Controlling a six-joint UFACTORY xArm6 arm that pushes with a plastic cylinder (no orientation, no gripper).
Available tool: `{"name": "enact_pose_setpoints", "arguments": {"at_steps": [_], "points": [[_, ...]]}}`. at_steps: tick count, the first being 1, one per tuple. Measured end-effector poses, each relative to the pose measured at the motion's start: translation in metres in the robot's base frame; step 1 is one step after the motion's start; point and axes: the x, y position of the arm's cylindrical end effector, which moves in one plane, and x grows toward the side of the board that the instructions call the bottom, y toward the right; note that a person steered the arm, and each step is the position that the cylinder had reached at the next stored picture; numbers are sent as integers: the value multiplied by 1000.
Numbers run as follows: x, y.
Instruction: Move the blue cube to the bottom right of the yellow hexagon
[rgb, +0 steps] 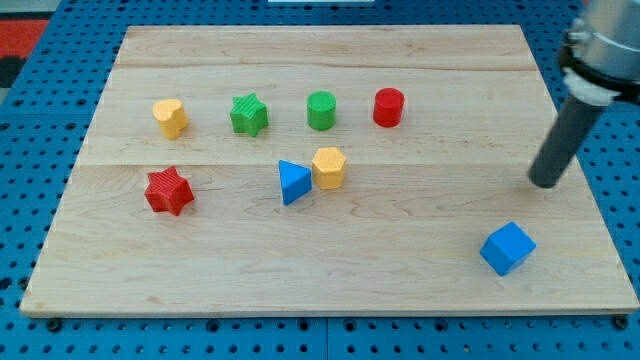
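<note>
The blue cube (507, 248) lies near the board's bottom right corner. The yellow hexagon (328, 167) stands near the board's middle, touching a blue triangle (293, 183) on its left. My tip (546, 184) is at the view's right, above and a little right of the blue cube, with a gap between them. The cube is far to the right of and below the hexagon.
Along the upper part of the wooden board (200, 270) stand a yellow heart (171, 117), a green star (248, 114), a green cylinder (321, 110) and a red cylinder (388, 107). A red star (168, 191) lies at the left.
</note>
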Motion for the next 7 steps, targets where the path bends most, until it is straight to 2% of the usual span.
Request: {"name": "enact_pose_setpoints", "arguments": {"at_steps": [1,3,5,7], "points": [[48,7],[78,-5],[91,-89],[126,-106]]}}
